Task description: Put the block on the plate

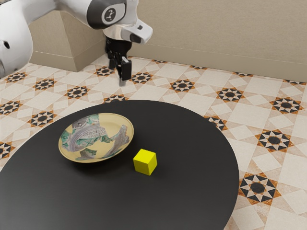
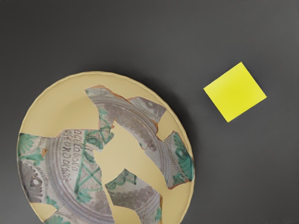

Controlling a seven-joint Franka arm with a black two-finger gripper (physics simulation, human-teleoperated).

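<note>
Block [image 1: 145, 162] rests on the black table [image 1: 187, 191], just beside the plate [image 1: 111, 125], toward the exterior view's right and near side; whether our raised gripper [image 1: 123, 76] stands wide or narrow, we cannot tell.

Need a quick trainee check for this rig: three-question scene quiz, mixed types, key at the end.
1. Multiple choice: what colour is the block?
a) red
b) yellow
c) blue
2. True or false: the gripper hangs clear of the block.
3. Fill in one word: the block rests on the black ____, beside the patterned plate.

Key: 1 b; 2 true; 3 table.
</note>
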